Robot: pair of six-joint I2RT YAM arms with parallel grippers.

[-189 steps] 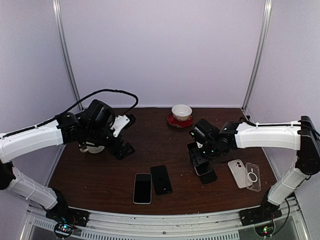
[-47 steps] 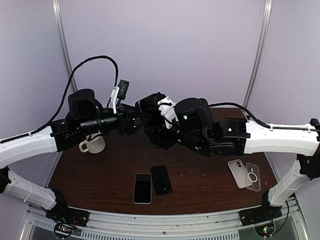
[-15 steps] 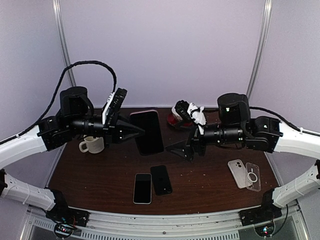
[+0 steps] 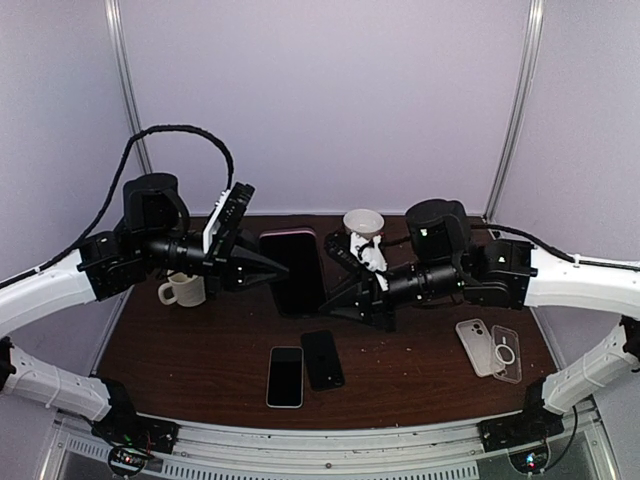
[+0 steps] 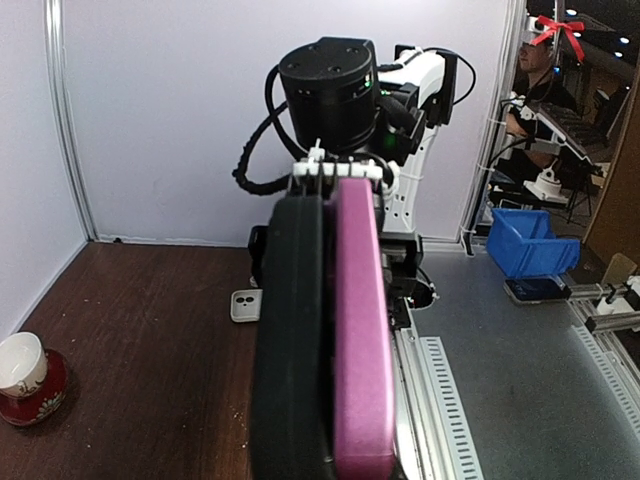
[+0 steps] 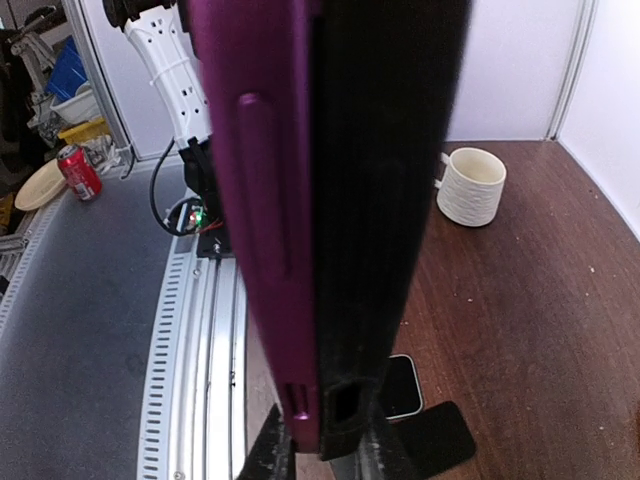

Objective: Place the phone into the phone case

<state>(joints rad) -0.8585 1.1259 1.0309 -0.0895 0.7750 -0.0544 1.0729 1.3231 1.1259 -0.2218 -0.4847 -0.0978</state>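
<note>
both arms were raised over the table, facing each other. the phone hung in the air between them, upright and clear of the wood.

left gripper: closed on the phone's left edge. its own fingers were hidden behind the slab in the left wrist view, so the grip is read from the top view only.

right gripper: narrow. one finger sat on the purple face and the other on the black face, right at the end with the port cut-outs. i could not tell how hard it pinched.

phone case: black, face to face with the purple phone. both wrist views showed the pair edge-on as two slabs of similar thickness. judgement: the phone was lying in the case's mouth but not pressed home, since the purple body stood proud of the black rim.

why held so: one arm probably steadied the stack while the other squeezed across it. held in the air, both faces are open to the fingers.

unused on the table: two more phones near the front, and a white phone beside a clear case at the right. a mug stood behind the left arm, and a cup at the back.
</note>
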